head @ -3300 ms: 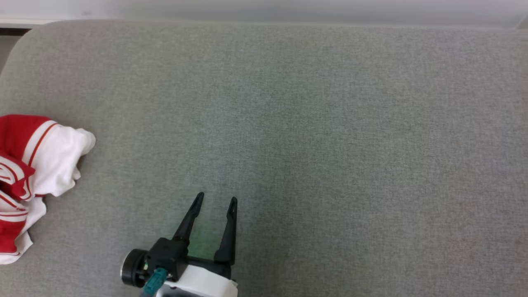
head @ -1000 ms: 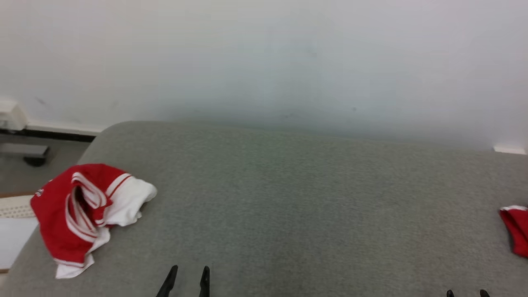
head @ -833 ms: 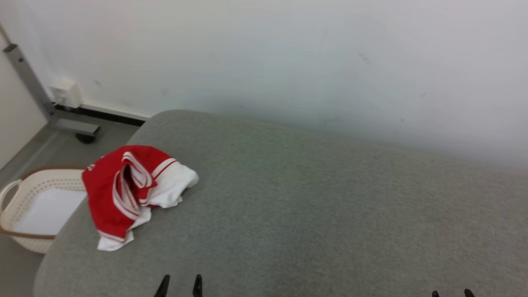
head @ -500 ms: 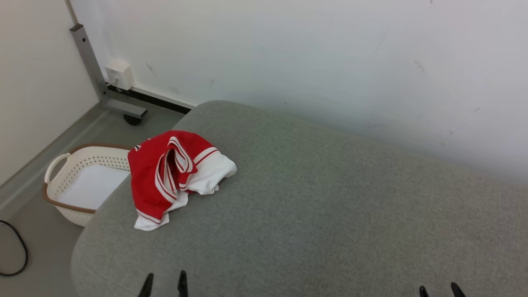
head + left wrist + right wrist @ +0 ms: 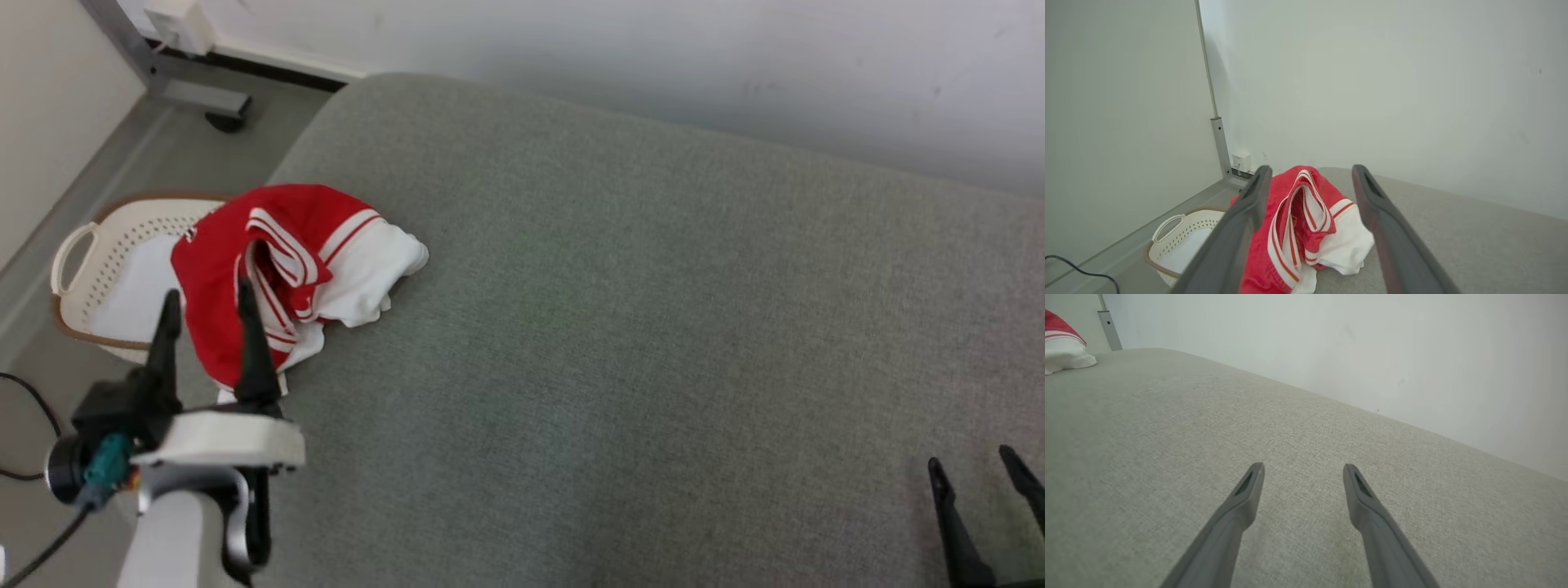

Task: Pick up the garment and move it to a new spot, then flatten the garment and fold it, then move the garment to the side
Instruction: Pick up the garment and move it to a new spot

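**A:** Garment (image 5: 326, 261) check, where is it lying?

**B:** Biggest thing first: the grey padded bench (image 5: 653, 327) runs right across the head view, with a pale wall (image 5: 653, 49) behind it. The garment sits at the bench's left end, close to the rounded corner. It's a crumpled heap, red with white stripes, with a white part spilling toward the middle.

**A:** And off the edge there?

**B:** Grey floor (image 5: 204, 155), and on it a cream perforated basket (image 5: 106, 245) with a brown rim, tucked just beside that left end. The heap's red edge overlaps the basket from this angle.

**A:** Left arm's in close!

**B:** Very close. The left pincer (image 5: 207, 290) has its fingers spread wide with nothing clamped between them. From the head camera the tips sit over the near red edge of the heap. Its wrist camera frames the garment (image 5: 1306, 228) between the two dark fingers of the left pincer (image 5: 1310, 169), with the basket (image 5: 1180, 228) down to one side. I can't tell whether the tips touch the cloth.

**A:** The other side?

**B:** The right pincer (image 5: 970, 457) is low at the far right, well apart from the heap. It's spread just as wide, over bare bench (image 5: 1147, 437). From its own wrist camera the right pincer (image 5: 1303, 466) holds nothing, and the garment (image 5: 1063, 355) is a small red and white scrap at the corner.
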